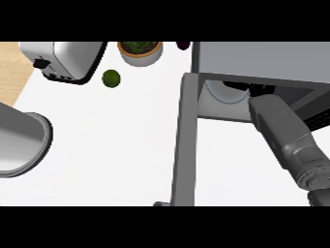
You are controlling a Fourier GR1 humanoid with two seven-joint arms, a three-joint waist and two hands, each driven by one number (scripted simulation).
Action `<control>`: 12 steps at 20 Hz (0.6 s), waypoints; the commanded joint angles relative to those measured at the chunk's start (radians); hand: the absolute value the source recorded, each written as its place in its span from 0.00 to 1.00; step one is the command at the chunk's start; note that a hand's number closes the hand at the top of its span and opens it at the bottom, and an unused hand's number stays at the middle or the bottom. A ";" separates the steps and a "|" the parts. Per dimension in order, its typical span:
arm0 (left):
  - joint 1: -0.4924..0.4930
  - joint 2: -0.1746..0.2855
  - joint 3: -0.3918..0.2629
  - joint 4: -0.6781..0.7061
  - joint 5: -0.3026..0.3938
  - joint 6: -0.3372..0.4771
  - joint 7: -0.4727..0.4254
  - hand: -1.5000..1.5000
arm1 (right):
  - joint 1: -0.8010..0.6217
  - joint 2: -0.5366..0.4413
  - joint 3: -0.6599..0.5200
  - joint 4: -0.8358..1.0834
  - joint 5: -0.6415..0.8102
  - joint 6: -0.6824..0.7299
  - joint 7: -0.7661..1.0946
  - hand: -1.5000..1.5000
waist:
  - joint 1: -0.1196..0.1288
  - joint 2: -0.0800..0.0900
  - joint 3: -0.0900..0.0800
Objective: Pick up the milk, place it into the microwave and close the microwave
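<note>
The grey microwave (267, 60) stands at the back right, and its door (185, 145) is swung open toward me, showing as a long grey strip. My right forearm reaches into the opening. Only dark parts of the right hand (241, 86) show under the microwave's top edge, so its grip is hidden. A white rounded thing (219, 92) sits just inside the opening, left of the hand. I cannot tell whether it is the milk or whether the hand touches it. The left hand does not show.
A large grey cylinder (14, 140) lies at the left edge. A silver toaster (60, 60) stands at the back left, with a small green fruit (111, 78) and a potted plant (140, 51) beside it. A dark purple thing (184, 45) is by the microwave.
</note>
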 commanded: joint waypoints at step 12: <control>-0.063 0.012 -0.019 0.042 -0.037 0.019 0.003 0.00 | 0.012 -0.028 0.045 0.072 0.062 -0.025 0.032 0.00 | 0.030 0.010 0.001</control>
